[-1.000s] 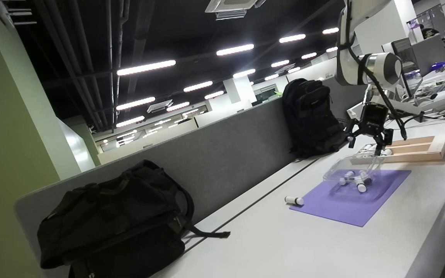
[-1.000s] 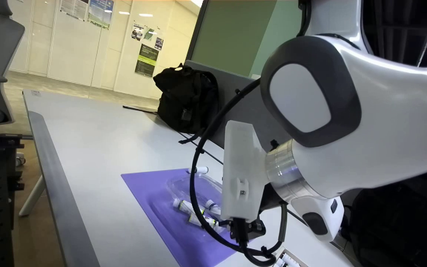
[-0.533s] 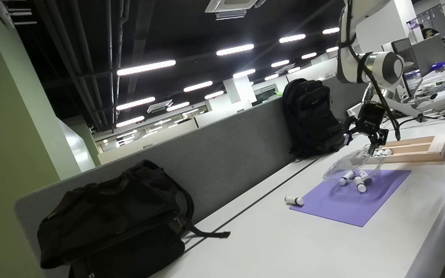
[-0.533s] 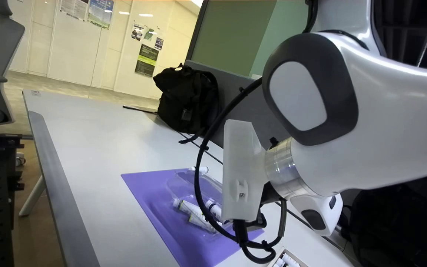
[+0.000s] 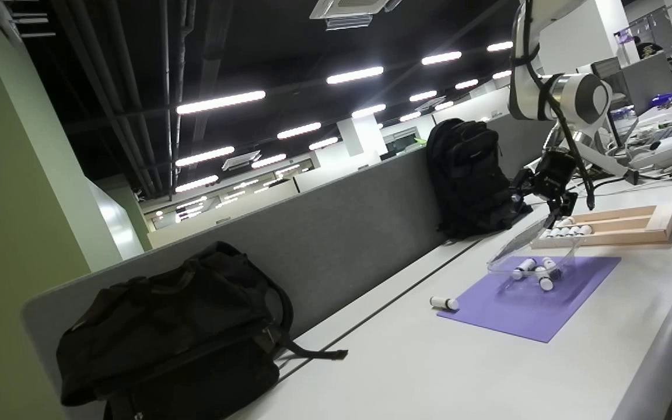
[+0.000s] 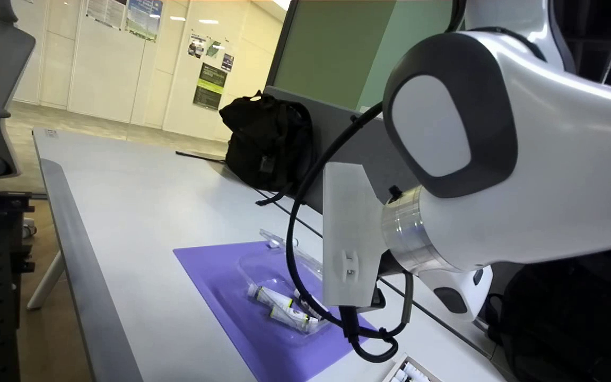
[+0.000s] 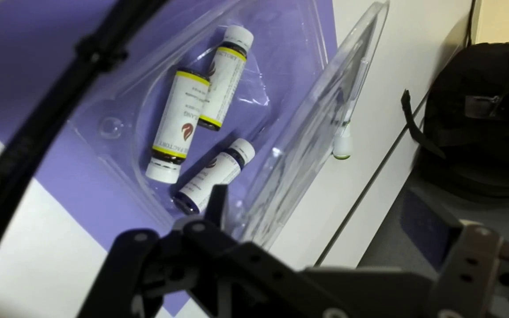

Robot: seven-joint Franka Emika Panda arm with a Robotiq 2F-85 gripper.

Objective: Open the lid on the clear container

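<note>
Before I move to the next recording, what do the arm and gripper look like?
The arm is glossy white, with a dark grey ring around a pale rounded panel at one joint and a silver metal collar near the wrist. A black cable loops past a whitish bracket. The gripper is black, jointed and two-fingered.

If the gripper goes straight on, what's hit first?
Most likely the raised clear lid, which seems to slant across the path of the open gripper in the wrist view; depth is unclear.
</note>
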